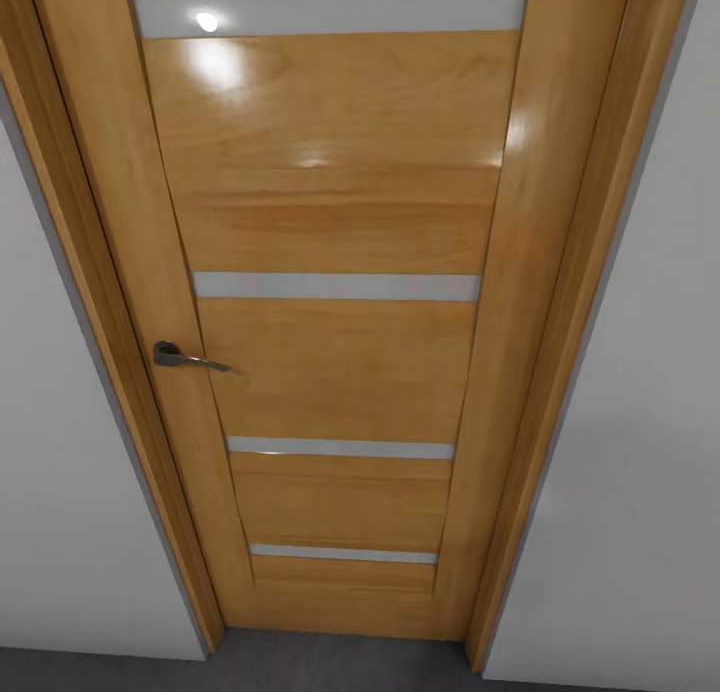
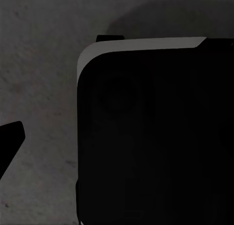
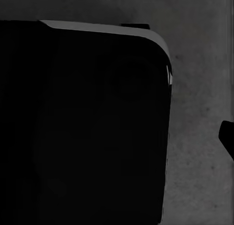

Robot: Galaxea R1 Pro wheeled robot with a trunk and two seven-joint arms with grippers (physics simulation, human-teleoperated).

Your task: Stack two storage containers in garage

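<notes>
Door [image 1: 335, 302], glossy honey-coloured wood with four pale horizontal strips, standing shut and centred in the head view; grey lever handle [image 1: 185, 357] at centre left, white wall [image 1: 70, 472] either side. Floor [image 1: 330, 667]: dark grey concrete strip along the bottom edge. Both wrist views: black robot body [image 2: 156, 137] over grey concrete (fingers unclear; grip state cannot be told). Storage containers: none to be seen, so bearing, long axis and nearer arm cannot be judged.

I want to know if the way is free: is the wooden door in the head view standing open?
No. The wooden door sits shut in its frame, and its handle is untouched.
</notes>
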